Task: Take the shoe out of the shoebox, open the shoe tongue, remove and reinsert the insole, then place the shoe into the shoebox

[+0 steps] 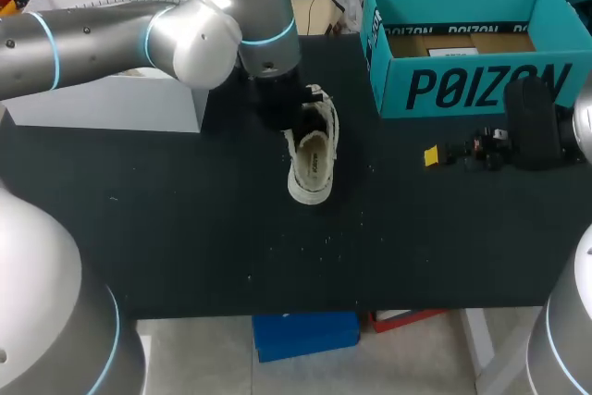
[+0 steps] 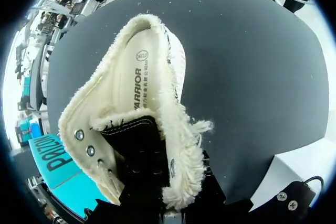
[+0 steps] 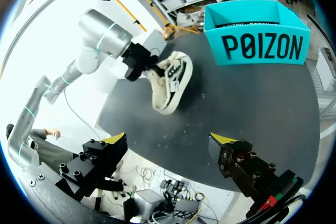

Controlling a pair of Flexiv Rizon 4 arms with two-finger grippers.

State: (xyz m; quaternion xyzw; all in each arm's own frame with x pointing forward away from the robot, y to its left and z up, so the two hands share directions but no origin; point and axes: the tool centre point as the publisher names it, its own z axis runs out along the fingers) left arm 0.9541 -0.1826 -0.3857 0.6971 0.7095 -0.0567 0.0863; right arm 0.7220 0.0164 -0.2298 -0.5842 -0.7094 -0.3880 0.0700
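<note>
Shoebox [image 1: 462,90]: teal, open-topped, standing on the black table [image 1: 185,238]. Large dark lettering across the front wall and a thin band of smaller print inside the back wall. Brown card and a white label lying inside, too small to read.

Shoe [image 1: 312,159]: out of the shoebox, on the table just left of its front corner, well clear of the wall. Cream with a fleecy collar. Heel end down on the table, lace end raised and tilted.

Insole [image 2: 134,82]: in place inside the shoe. A line of dark print along its length and a small round stamp near the heel.

Tongue [image 2: 134,142]: black with pale stitching, standing up between cream flaps with metal eyelets [image 2: 79,135].

Left gripper [image 3: 137,62]: on the shoe's far side from the shoebox, clamped on the raised lace end. Yellow tips buried under the fleece.

Right gripper [image 3: 170,138]: well above the table just in front of the shoebox's lettered wall. Fingers spread wide, nothing between them.

White carton [image 1: 111,104]: beyond the shoe from the shoebox, under the left arm. No print visible on it.
</note>
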